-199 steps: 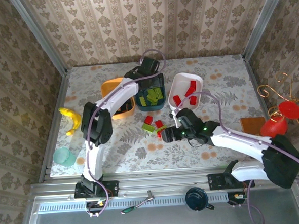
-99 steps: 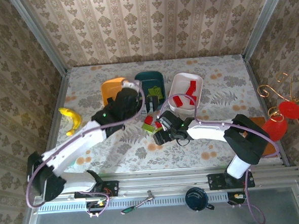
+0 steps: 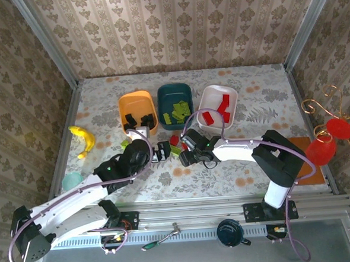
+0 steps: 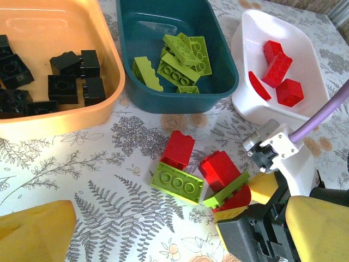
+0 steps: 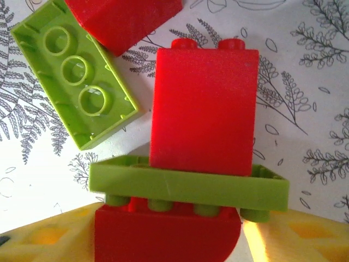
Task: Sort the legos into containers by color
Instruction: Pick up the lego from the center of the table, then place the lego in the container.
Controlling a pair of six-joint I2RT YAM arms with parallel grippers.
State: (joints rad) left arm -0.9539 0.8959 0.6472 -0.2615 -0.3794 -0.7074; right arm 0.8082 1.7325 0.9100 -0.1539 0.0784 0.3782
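Note:
A small pile of legos lies on the table in front of the tubs. It holds a flat lime brick [image 4: 177, 183] [image 5: 71, 76], a red brick [image 4: 180, 148] and a joined stack. The stack is a tall red brick [image 5: 204, 112], a lime plate [image 5: 188, 188] and a rounded red brick [image 5: 163, 234]. My right gripper [image 5: 169, 240] [image 3: 187, 154] is closing on the rounded red brick. My left gripper [image 3: 158, 153] [image 4: 174, 234] hangs open just left of the pile. The orange tub [image 3: 128, 101] holds black bricks [image 4: 65, 82], the teal tub [image 3: 174, 90] lime bricks [image 4: 180, 57], the white tub [image 3: 211, 93] red bricks [image 4: 281, 71].
A yellow banana [image 3: 82, 139] and a pale-green cup [image 3: 75, 183] sit at the table's left edge. A brown pad [image 3: 296, 144] and a red ornament [image 3: 327, 139] stand at the right edge. The three tubs stand side by side just behind the pile.
My left arm has pulled back from over the teal tub to the near left of the pile. My right gripper has moved down onto the brick stack.

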